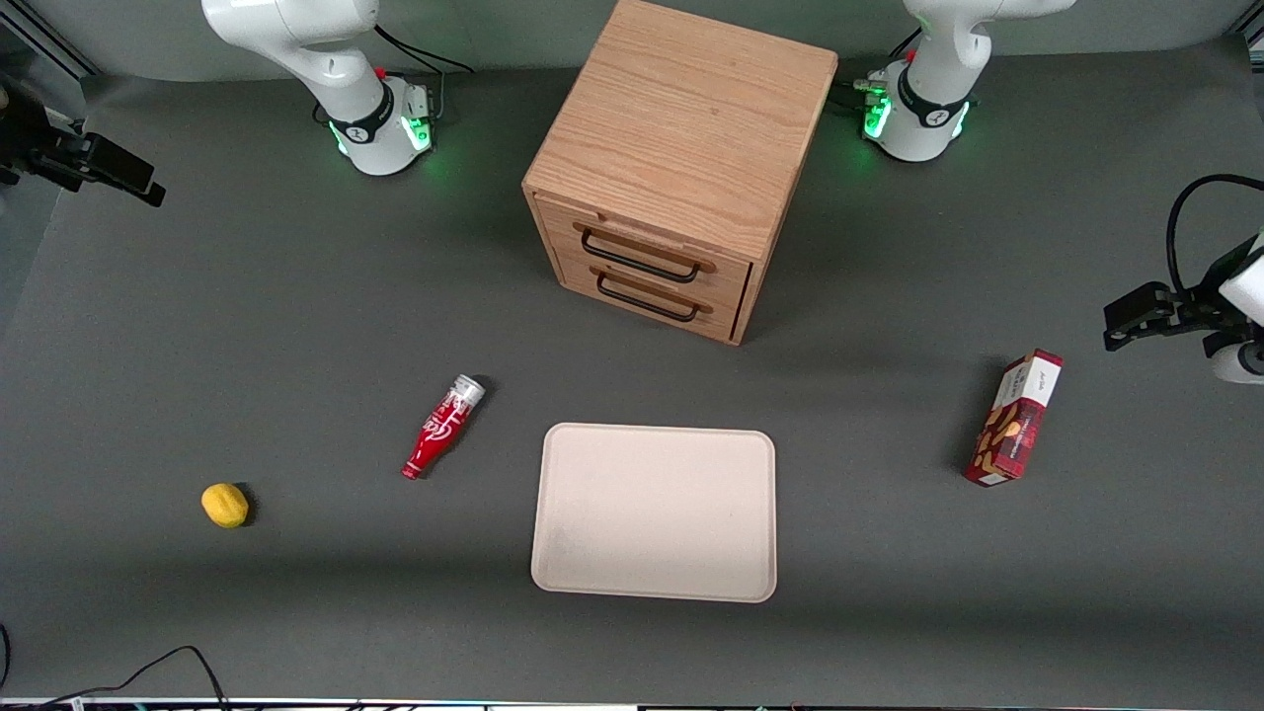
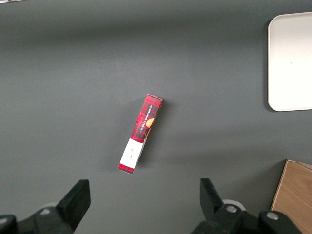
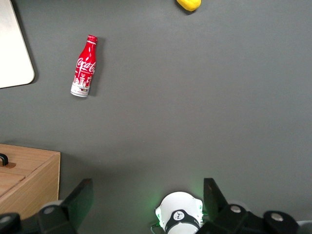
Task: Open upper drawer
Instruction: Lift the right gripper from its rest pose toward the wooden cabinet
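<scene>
Oak is the material of the cabinet (image 1: pixel 681 148), which stands on the grey table (image 1: pixel 296 326) between the two arm bases. We identify the upper drawer (image 1: pixel 647 249) as the topmost of its two fronts; it is fully shut, flush with the cabinet face, and its black bar handle (image 1: pixel 640 257) sits directly above the matching handle of the lower drawer (image 1: pixel 650 295).

We hold the gripper (image 3: pixel 146 197) high above the table at the working arm's end, well apart from the cabinet. Its fingers (image 3: pixel 80 200) are spread wide and hold nothing.

The governing relation: the drawer lies sideways from the gripper, toward the middle of the table, and lower. In the right wrist view only a corner of the cabinet shows, so we judge the approach not yet begun. The handle's long axis runs across the drawer front, roughly level, and the front is angled toward the front camera and slightly toward the working arm's end. We judge that the fingers must straddle the bar across its axis, then pull straight out along the drawer's travel.

A bottle (image 1: pixel 442 425) and a lemon (image 1: pixel 225 505) lie nearer the front camera than the cabinet; a tray (image 1: pixel 654 512) lies in front of the drawers, apart from them.
</scene>
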